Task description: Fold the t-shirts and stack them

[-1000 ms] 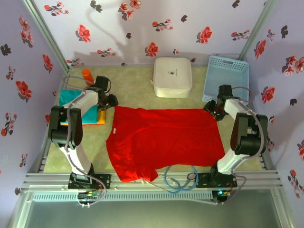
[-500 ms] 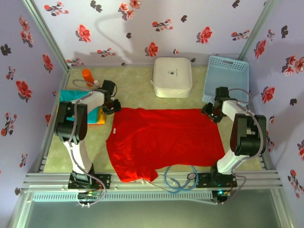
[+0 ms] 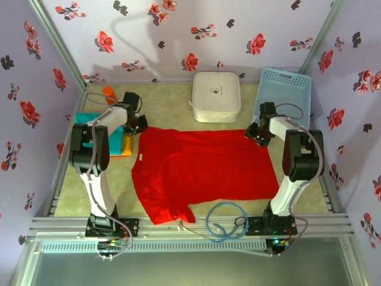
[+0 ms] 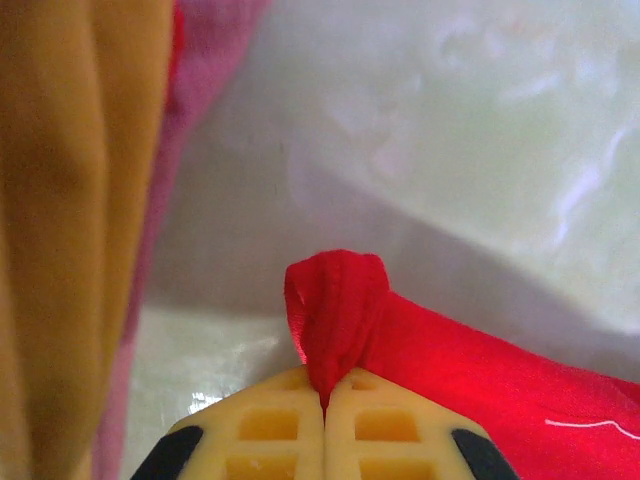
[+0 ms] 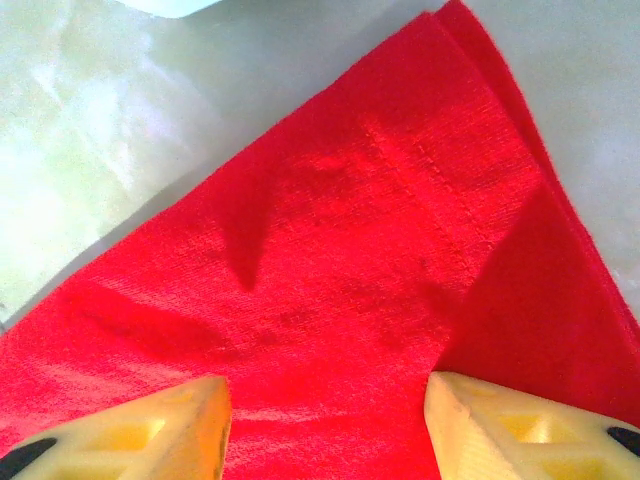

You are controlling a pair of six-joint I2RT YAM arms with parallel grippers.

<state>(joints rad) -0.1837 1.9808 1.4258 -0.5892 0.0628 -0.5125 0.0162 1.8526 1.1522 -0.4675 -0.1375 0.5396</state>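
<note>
From the overhead camera I see the red t-shirt (image 3: pixel 202 170) spread flat across the middle of the table (image 3: pixel 169 107). Its far edge runs between my two arms, and a loop of blue cable (image 3: pixel 226 219) lies just beside its near hem. My left gripper (image 3: pixel 138 124) sits at the shirt's far left corner. On its wrist camera the jaws are pressed fully together, with a small bunched fold of red cloth pinched between them and standing up past the fingertips (image 4: pixel 270 425). Just left of that corner lies a pile of folded shirts, with a teal shirt (image 3: pixel 83 119) under the arm and an orange shirt (image 3: pixel 126 146) nearest the red one. A thick orange-yellow fold also runs down the left side of the left wrist view. My right gripper (image 3: pixel 256 133) is at the far right corner of the red t-shirt. On its wrist camera the two fingers (image 5: pixel 150 430) stand well apart, with the red corner lying flat beneath and between them. They grip nothing, and I cannot tell whether the tips touch the cloth. Beyond the shirt, a white case (image 3: pixel 216 96) rests at the far middle of the table, and a light blue basket (image 3: pixel 284 95) stands to its right, near the right arm.
</note>
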